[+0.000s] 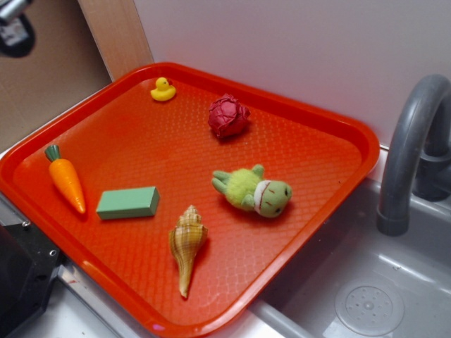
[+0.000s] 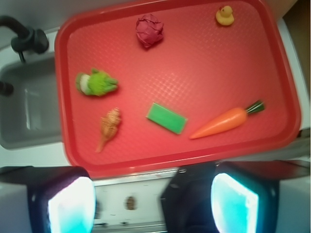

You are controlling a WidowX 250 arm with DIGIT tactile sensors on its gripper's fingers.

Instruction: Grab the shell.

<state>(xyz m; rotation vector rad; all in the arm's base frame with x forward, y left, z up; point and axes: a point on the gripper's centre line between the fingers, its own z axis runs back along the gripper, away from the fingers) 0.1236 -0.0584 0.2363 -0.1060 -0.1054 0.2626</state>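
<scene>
Gripper (image 2: 153, 204) spread wide and empty off the tray's (image 1: 331, 116) edge; shell (image 1: 187, 243) near that edge could roll, its tapered tail slipping from the pads.

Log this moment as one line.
phase: pre-grasp | gripper: open, above tray edge | shell: on tray, untouched

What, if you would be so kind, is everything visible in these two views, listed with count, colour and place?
tray: one, red, beside the sink
shell: one, tan and cream, near tray's front edge
green block: one, green, between carrot and shell
carrot: one, orange, tray's left side
plush frog: one, green, right of centre
red ball: one, crumpled red, towards the back
duck: one, yellow, back corner
sink: one, grey, right of tray
faucet: one, grey, over sink
claw: one, black, open, short of the tray
</scene>
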